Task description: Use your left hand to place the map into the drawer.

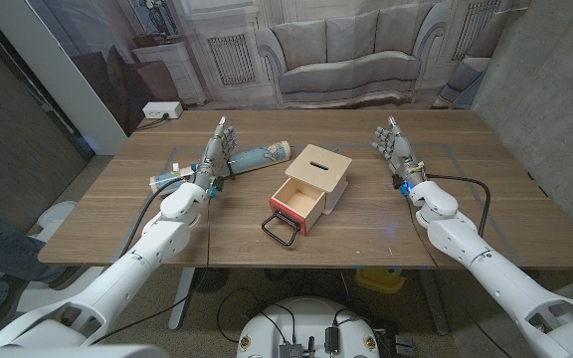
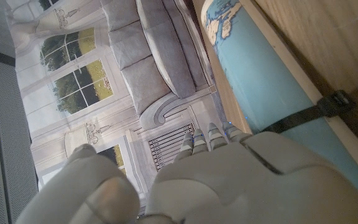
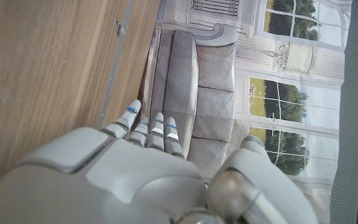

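On table (image 1: 366,234), left of open drawer (image 1: 299,202), we see left hand (image 1: 218,151) beside map (image 1: 235,162), fingers together, holding nothing; right hand (image 1: 395,145) held up to right of drawer, also empty.

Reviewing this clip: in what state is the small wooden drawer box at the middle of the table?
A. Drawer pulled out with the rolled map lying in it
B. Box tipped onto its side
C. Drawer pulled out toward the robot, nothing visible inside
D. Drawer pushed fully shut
C: in the head view the drawer stands pulled out of the upright box with its inside bare, while the rolled map lies on the table by the left hand.
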Motion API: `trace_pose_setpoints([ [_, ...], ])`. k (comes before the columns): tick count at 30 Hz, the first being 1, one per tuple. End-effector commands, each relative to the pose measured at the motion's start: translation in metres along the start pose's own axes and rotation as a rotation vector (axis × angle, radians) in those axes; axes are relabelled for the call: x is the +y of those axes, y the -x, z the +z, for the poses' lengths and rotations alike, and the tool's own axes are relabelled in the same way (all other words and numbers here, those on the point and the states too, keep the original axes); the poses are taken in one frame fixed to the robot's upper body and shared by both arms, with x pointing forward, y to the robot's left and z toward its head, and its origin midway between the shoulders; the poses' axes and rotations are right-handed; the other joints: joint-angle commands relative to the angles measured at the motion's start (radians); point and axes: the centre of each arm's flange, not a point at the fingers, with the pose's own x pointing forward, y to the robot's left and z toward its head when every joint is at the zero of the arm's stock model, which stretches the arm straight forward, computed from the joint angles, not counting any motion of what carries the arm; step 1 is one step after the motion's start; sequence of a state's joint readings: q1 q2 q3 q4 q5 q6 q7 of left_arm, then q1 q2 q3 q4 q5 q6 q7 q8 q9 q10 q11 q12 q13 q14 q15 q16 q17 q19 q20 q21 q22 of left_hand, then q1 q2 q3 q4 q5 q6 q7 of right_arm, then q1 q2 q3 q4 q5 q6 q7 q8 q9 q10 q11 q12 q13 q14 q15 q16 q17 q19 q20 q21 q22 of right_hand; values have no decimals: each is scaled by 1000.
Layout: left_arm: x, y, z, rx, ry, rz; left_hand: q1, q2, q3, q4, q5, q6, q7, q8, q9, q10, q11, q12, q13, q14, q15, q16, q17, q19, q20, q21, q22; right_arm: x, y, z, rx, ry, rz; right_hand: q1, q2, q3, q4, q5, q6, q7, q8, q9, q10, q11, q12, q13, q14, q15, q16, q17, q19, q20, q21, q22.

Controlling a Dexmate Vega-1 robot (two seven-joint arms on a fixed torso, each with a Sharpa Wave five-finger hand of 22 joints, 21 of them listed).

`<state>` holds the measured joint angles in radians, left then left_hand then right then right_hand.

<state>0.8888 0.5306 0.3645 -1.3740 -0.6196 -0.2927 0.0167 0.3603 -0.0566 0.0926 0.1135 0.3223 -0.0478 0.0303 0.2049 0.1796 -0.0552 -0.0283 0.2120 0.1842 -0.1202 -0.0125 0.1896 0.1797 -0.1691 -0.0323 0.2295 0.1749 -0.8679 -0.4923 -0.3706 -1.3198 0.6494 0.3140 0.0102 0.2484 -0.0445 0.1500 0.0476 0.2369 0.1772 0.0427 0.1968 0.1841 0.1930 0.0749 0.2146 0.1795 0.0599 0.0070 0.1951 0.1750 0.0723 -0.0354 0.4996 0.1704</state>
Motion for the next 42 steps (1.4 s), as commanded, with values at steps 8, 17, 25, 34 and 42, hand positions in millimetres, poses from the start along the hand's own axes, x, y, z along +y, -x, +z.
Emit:
trace_pose_setpoints([
  [8, -20, 7, 10, -30, -12, -11, 7, 1, -2, 4, 5, -1, -5, 4, 4, 0, -2, 5, 5, -6, 1, 4, 2, -6, -22, 2, 4, 15, 11, -1, -6, -4, 8, 3, 3, 6, -2, 4, 14, -2, 4, 3, 9, -3, 7, 5, 14, 1, 1, 5, 13, -33, 1, 2],
  [17, -29, 0, 24, -52, -32, -30, 9, 5, -3, 3, 6, 5, -5, 4, 4, 8, -5, 6, 5, 0, -1, 5, 2, -5, -22, 0, 4, 10, 19, 3, -25, -4, 1, 5, 6, 6, -2, 4, 19, -3, 5, 4, 16, -2, 9, 5, 19, 2, 1, 5, 20, -34, -2, 2],
  [25, -35, 5, 29, -81, -40, -26, 15, 12, -3, 1, 6, 30, -16, 10, 4, 33, -18, 13, 5, 26, -18, 11, 2, 8, -20, 0, 5, 0, 24, 5, -45, -29, -7, 7, 10, 7, -3, 4, 20, -4, 5, 4, 19, -1, 9, 5, 21, 2, 1, 6, 23, -33, -6, 2],
  [34, -39, 1, 34, -86, -71, -32, 20, 16, -3, -1, 6, 40, -17, 11, 4, 43, -19, 14, 4, 32, -18, 11, 1, 16, -23, 0, 4, -8, 28, 12, -54, -12, -7, 7, 12, 7, -3, 3, 21, -3, 4, 4, 21, -1, 9, 5, 22, 1, 0, 6, 25, -33, -9, 3],
  [42, -34, -3, 39, -87, -108, -24, 28, 20, -3, -5, 6, 59, -14, 15, 5, 61, -17, 17, 4, 51, -16, 14, 1, 31, -29, 1, 4, -11, 30, 14, -51, -10, -18, 6, 15, 6, -3, 2, 22, -2, 3, 4, 21, 1, 9, 5, 24, 3, 0, 6, 28, -33, -13, 3],
])
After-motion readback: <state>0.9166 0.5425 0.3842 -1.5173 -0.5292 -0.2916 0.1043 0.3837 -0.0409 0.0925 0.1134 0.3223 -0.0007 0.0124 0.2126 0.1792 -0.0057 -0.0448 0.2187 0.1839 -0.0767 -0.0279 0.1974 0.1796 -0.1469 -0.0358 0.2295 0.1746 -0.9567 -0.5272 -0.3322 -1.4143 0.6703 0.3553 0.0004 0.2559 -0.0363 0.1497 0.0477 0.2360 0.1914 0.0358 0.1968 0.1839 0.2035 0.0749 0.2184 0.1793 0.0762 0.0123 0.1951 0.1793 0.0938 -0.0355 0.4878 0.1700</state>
